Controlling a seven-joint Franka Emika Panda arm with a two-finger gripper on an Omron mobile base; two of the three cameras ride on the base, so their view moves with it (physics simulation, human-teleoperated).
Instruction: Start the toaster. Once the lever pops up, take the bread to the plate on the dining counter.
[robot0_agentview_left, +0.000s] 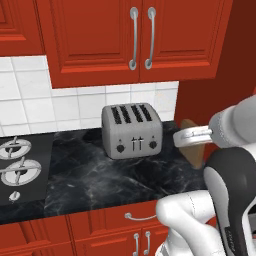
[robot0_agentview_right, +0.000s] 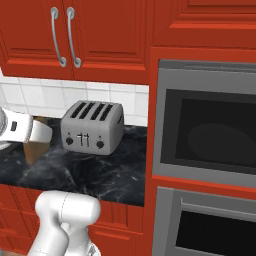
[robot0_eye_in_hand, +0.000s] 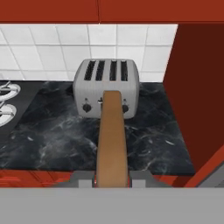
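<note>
My gripper (robot0_eye_in_hand: 112, 183) is squeezed tight on the bread (robot0_eye_in_hand: 112, 140). The brown slice sticks straight out from my fingers, edge up. The silver toaster (robot0_eye_in_hand: 106, 87) sits farther back on the black counter (robot0_eye_in_hand: 52, 135), near the white wall tiles (robot0_eye_in_hand: 57, 48).

Open counter (robot0_agentview_left: 95, 175) before toaster (robot0_agentview_left: 131, 131); red wall panel (robot0_agentview_left: 200, 105) close right, cabinets (robot0_agentview_left: 135, 37) overhead.

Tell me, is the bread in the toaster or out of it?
Out. The bread stands edge-on, clamped in the shut gripper, in front of the toaster, whose four slots look dark and empty.
</note>
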